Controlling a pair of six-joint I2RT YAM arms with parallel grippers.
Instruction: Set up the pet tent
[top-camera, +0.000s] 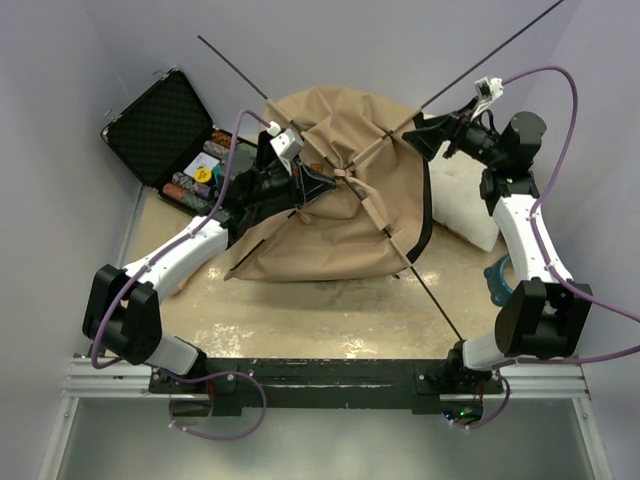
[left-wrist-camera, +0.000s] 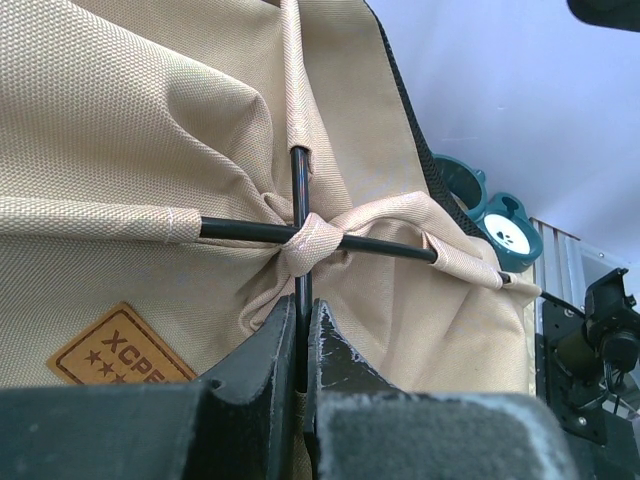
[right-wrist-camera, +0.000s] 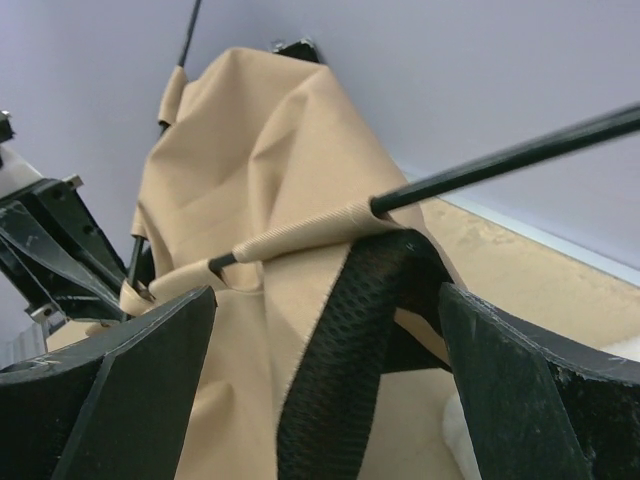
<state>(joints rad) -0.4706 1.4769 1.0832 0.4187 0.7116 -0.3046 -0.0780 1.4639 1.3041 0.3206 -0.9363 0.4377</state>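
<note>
Poles (left-wrist-camera: 380, 249) are sitting threaded and crossed, but the pet tent (top-camera: 310, 230) is slumping unraised; left jaws are pinching a pole, right jaws gaping empty.

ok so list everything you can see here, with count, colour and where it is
pet tent: one, tan with black edge, slumped mid-table
poles: two, black, crossing through the tent's sleeves
patch: one, brown, on the tent fabric
case: one, black, open, far left corner
chip stacks: several, mixed colours, in the case
cushion: one, white, right of the tent
bowls: two, teal, right side, partly behind the arm
table: one, beige
left tool: black, shut on one pole below the crossing
right tool: black, open, astride the tent's black edge
</note>
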